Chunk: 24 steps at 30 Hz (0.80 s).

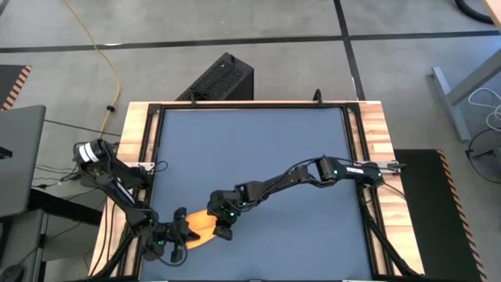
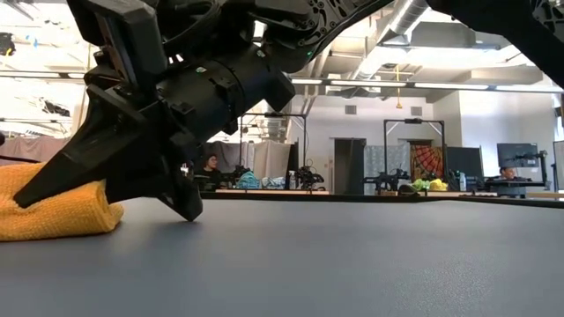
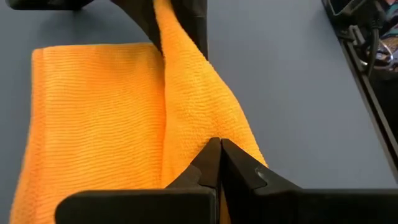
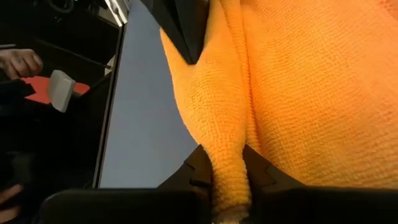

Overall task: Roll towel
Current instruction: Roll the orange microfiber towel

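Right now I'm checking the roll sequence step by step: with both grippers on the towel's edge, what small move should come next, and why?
Probably carry the pinched edge together over the flat part of the towel to start the roll. The left gripper and right gripper are each shut on the same raised fold, at its opposite ends, while the rest lies flat on the table.

The left arm is bent in from the left edge of the surface, and its hand (image 1: 182,232) is held low at the near-left part, the fingers (image 3: 239,171) pressed together on a fold of the towel (image 1: 202,227). The right arm is stretched across from the right side, elbow raised, and its hand (image 1: 221,230) is set just beside the left one. Its two fingers (image 4: 198,167) are pinched on a narrow ridge of the same cloth.
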{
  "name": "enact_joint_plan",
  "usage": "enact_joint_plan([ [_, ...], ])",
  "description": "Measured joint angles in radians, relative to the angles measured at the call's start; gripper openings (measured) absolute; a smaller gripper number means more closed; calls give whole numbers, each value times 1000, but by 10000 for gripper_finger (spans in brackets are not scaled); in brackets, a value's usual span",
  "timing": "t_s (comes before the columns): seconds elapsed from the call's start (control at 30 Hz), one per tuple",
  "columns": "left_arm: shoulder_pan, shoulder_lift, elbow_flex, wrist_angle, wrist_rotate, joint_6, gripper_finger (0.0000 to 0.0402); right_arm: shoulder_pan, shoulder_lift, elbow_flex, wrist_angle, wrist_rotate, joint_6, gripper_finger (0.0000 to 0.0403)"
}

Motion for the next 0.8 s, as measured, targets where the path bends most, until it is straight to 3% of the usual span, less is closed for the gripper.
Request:
enact_joint_plan([
  [0.13,0,17,0,0,-1,-9,0,-2,1,6,1,15,1,82],
  [0.5,-3,17,0,1,3,-12,0,-51,8,85,-112,-101,-5,210],
  [0.67,-19,17,0,-6,-17,-39,0,-77,8,89,-169,-176,-17,233],
  [0.8,-32,18,0,-6,-35,-64,0,-81,-10,89,-215,-169,-104,234],
])
